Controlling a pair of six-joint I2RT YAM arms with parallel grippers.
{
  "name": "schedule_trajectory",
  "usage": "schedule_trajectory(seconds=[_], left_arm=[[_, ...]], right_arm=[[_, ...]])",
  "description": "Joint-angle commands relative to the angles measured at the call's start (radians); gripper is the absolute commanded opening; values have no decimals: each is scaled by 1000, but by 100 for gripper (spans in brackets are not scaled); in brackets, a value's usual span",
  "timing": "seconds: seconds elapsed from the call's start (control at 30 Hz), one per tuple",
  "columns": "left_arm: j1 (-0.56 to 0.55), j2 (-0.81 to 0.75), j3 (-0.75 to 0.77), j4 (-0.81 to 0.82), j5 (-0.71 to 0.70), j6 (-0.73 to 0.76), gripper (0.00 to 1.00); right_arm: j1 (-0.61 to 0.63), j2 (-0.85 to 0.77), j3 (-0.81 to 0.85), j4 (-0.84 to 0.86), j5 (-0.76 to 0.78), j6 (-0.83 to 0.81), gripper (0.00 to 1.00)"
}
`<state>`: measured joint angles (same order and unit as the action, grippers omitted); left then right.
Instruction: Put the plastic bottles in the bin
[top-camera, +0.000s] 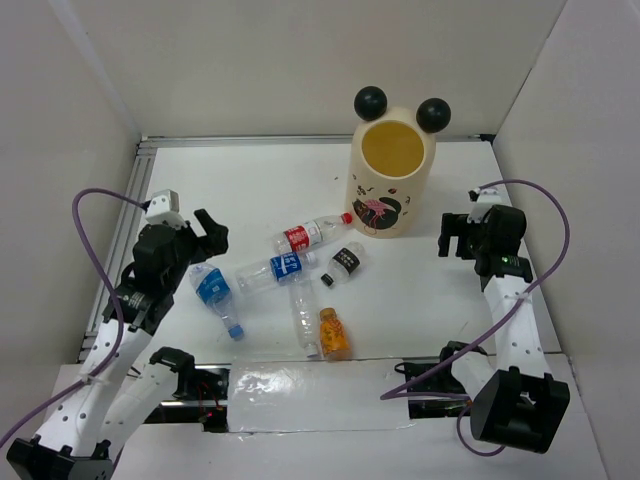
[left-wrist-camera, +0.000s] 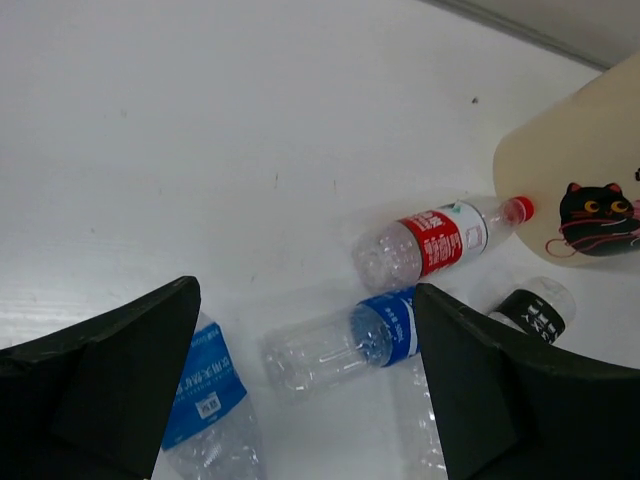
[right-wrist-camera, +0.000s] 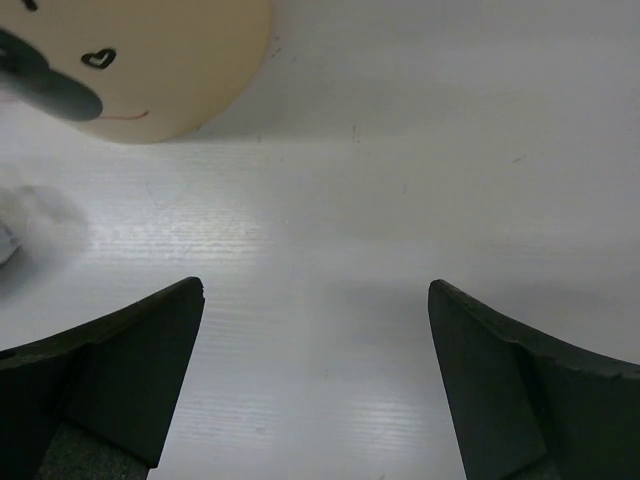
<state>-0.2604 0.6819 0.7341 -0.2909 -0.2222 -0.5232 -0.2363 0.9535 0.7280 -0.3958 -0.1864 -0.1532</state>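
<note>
The cream bin (top-camera: 392, 190) with two black ball ears stands upright at the back centre, its yellow inside open. Six bottles lie in front of it: red-label (top-camera: 308, 235), blue-label (top-camera: 272, 270), a second blue-label (top-camera: 215, 295), black-label (top-camera: 343, 264), unlabelled clear (top-camera: 303, 318) and stubby orange (top-camera: 334, 333). My left gripper (top-camera: 205, 238) is open and empty, hovering left of the bottles. In its wrist view my left gripper (left-wrist-camera: 305, 320) frames the blue-label bottle (left-wrist-camera: 345, 345), with the red-label bottle (left-wrist-camera: 435, 240) and bin (left-wrist-camera: 570, 190) beyond. My right gripper (top-camera: 455, 237) (right-wrist-camera: 315, 300) is open and empty, right of the bin (right-wrist-camera: 150, 70).
White walls enclose the table on the left, back and right. A metal rail (top-camera: 250, 140) runs along the back edge. A clear plastic sheet (top-camera: 310, 395) lies at the front edge between the arm bases.
</note>
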Motion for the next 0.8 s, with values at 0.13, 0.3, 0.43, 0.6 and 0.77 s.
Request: schedule_trajectory(seconds=[0.13,0.3,0.43,0.6,0.77], left_arm=[[3,15,53,-235,-14,-217,97],[3,24,31,-258,3,-262,62],[-8,57,31,-303,32,-296,64],[-57,91,-7,-353,-12,-360,96],[-117,113,-29,-341,-12,-344,97]], right_arm=[[-6,-19,67,-95,-310,-244,100],[61,34,111,-146,-498,-321,60],[204,44,120,-134,-548,-384,79],[417,126,136,-99,-546,-438,89],[595,98,107,-160,-509,-945,100]])
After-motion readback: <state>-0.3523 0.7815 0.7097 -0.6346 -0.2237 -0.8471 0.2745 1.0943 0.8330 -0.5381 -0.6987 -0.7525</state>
